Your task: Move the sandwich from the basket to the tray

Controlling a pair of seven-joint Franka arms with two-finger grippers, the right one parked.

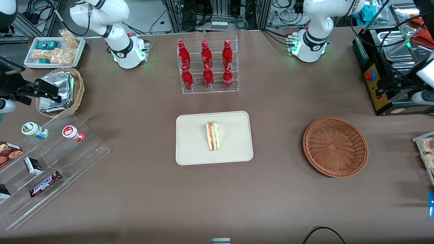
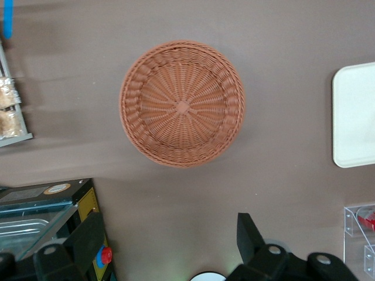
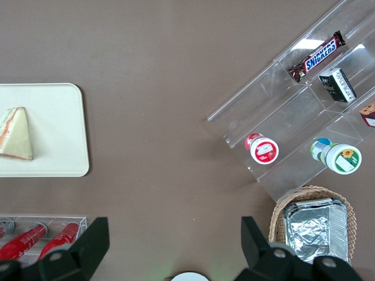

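The sandwich (image 1: 212, 136), a small white wedge with a red filling stripe, lies on the cream tray (image 1: 190, 149) in the middle of the table. It also shows on the tray (image 3: 58, 129) as the sandwich (image 3: 16, 136) in the right wrist view. The reddish-brown basket (image 1: 335, 146) sits beside the tray toward the working arm's end, with nothing in it. My gripper (image 1: 388, 86) hangs high at that end of the table, well apart from both. In the left wrist view my gripper (image 2: 170, 240) is open and holds nothing, above bare table beside the basket (image 2: 183, 105) and the tray (image 2: 354, 117).
A clear rack of red bottles (image 1: 207, 66) stands farther from the front camera than the tray. A black machine with a red button (image 1: 373, 76) sits at the edge of the left wrist view. Toward the parked arm's end are a tan basket of foil packets (image 1: 61, 91) and a clear stepped shelf with snacks (image 1: 51, 162).
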